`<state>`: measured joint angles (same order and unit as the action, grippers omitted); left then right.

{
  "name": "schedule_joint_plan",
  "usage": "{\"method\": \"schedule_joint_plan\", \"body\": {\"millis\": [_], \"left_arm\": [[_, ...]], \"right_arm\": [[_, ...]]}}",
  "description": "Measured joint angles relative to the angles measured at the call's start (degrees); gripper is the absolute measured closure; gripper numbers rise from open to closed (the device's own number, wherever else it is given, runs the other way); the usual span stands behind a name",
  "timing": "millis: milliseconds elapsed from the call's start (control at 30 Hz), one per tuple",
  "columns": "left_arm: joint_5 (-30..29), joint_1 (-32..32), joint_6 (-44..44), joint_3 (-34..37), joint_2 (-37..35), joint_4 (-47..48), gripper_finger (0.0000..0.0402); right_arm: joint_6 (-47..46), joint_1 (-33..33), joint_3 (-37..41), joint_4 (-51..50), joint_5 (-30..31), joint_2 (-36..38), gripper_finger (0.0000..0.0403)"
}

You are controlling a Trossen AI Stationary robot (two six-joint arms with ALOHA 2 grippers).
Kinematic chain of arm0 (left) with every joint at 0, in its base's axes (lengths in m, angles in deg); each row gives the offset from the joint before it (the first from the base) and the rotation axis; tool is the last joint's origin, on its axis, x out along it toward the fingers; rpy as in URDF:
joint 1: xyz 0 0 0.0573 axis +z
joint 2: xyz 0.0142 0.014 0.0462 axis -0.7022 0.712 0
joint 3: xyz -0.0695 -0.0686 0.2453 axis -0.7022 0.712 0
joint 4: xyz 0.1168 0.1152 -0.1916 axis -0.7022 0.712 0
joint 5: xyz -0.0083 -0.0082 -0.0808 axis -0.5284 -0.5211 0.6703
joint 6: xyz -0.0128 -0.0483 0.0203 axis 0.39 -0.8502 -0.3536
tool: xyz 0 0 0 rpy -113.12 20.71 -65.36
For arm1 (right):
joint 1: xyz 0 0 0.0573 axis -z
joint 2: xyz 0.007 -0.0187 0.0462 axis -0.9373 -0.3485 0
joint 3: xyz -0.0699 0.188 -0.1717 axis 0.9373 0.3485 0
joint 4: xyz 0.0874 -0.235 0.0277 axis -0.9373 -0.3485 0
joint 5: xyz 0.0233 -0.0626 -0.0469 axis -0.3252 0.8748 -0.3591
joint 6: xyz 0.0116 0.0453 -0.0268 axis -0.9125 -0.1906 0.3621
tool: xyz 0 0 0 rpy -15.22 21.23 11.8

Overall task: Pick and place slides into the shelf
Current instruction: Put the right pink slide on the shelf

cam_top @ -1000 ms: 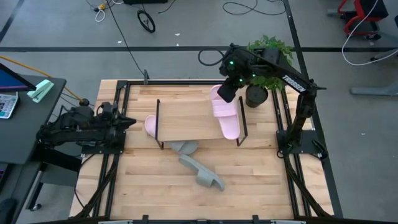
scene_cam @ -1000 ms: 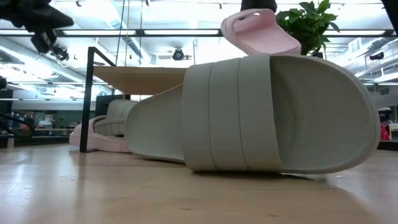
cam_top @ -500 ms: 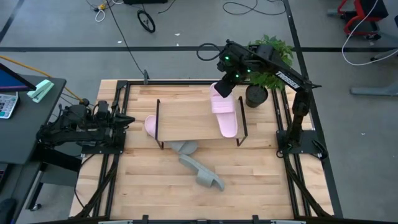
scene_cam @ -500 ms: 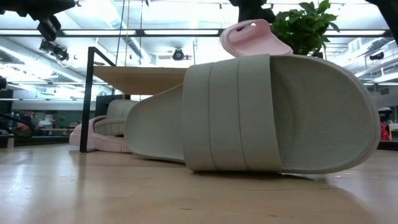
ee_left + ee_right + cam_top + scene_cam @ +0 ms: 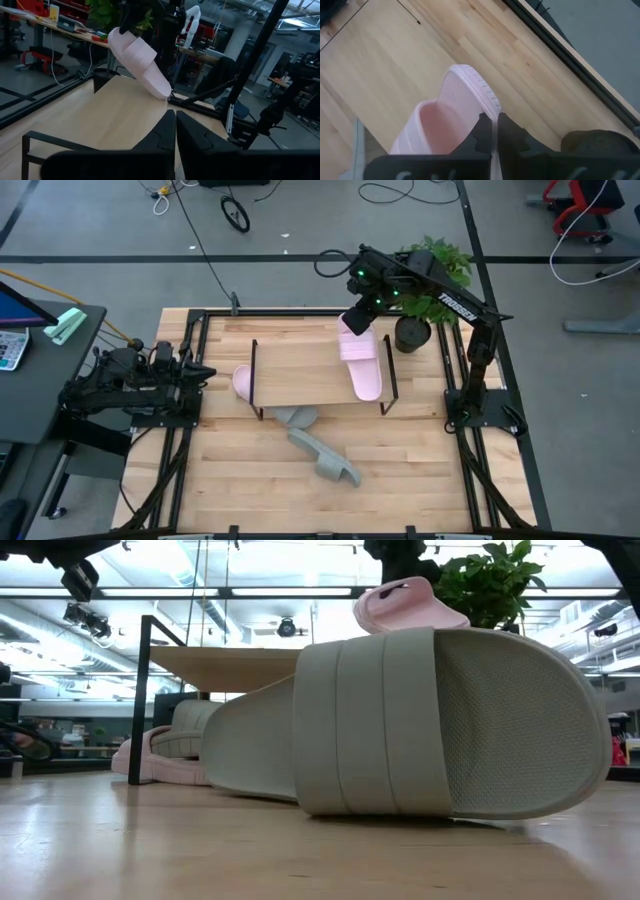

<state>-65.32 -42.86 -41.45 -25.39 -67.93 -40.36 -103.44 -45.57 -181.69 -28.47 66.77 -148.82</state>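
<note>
Right gripper (image 5: 357,321) fingers clamped on the toe rim of a pink slide (image 5: 361,358), tilted with heel end down on the shelf (image 5: 300,370) board at its right end. Left gripper (image 5: 205,372) fingers pressed together, parked at the counter's (image 5: 420,460) left edge. Second pink slide (image 5: 241,383) beside the shelf's left frame. Two grey slides (image 5: 323,455) in front, one partly under the shelf.

- Even, bright overhead light; ceiling strip lights (image 5: 300,592) glare in the low view.
- Soft shadows on the counter (image 5: 400,470).
- Grey slide (image 5: 420,725) close up, slightly soft.
</note>
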Motion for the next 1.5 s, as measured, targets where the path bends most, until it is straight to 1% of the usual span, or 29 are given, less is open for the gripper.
{"method": "schedule_joint_plan", "body": {"millis": [133, 333, 433, 667, 767, 933, 1067, 1300, 1500], "left_arm": [[0.00, 0.00, 0.04, 0.00, 0.00, -0.01, 0.0377], [0.00, 0.00, 0.04, 0.00, 0.00, 0.00, 0.0393], [0.00, 0.02, 0.07, 0.00, 0.00, 0.00, 0.0394], [0.01, 0.00, 0.11, 0.00, 0.00, 0.00, 0.0379], [0.02, 0.02, 0.11, 0.00, 0.00, 0.00, 0.0380], [0.02, 0.01, 0.07, 0.00, 0.00, 0.02, 0.0393], [0.02, 0.01, 0.04, 0.00, 0.00, 0.24, 0.0393], [0.00, 0.01, 0.63, 0.00, 0.00, 0.57, 0.0376], [0.00, 0.00, 0.63, 0.00, 0.00, 1.43, 0.0384]], "right_arm": [[-1.19, 0.00, 0.00, 0.00, -0.02, 0.00, 0.0393], [-1.62, 0.00, 0.00, 0.02, -0.67, 0.00, 0.0393], [-1.59, -0.22, 0.00, -0.05, -1.04, 0.00, 0.0393], [1.06, -2.28, 0.00, -0.11, 2.16, 0.00, 0.0393], [1.46, -2.91, 1.25, 0.09, 4.28, 0.02, 0.0393], [1.92, -3.12, 5.23, 0.02, 5.21, 0.53, 0.0393], [3.84, -3.65, 7.26, -0.11, 6.69, 0.57, 0.0393], [5.46, -3.76, 8.35, -0.17, 9.90, 0.57, 0.0393], [5.20, -3.60, 8.35, -0.13, 10.28, 0.57, 0.0393]]}}
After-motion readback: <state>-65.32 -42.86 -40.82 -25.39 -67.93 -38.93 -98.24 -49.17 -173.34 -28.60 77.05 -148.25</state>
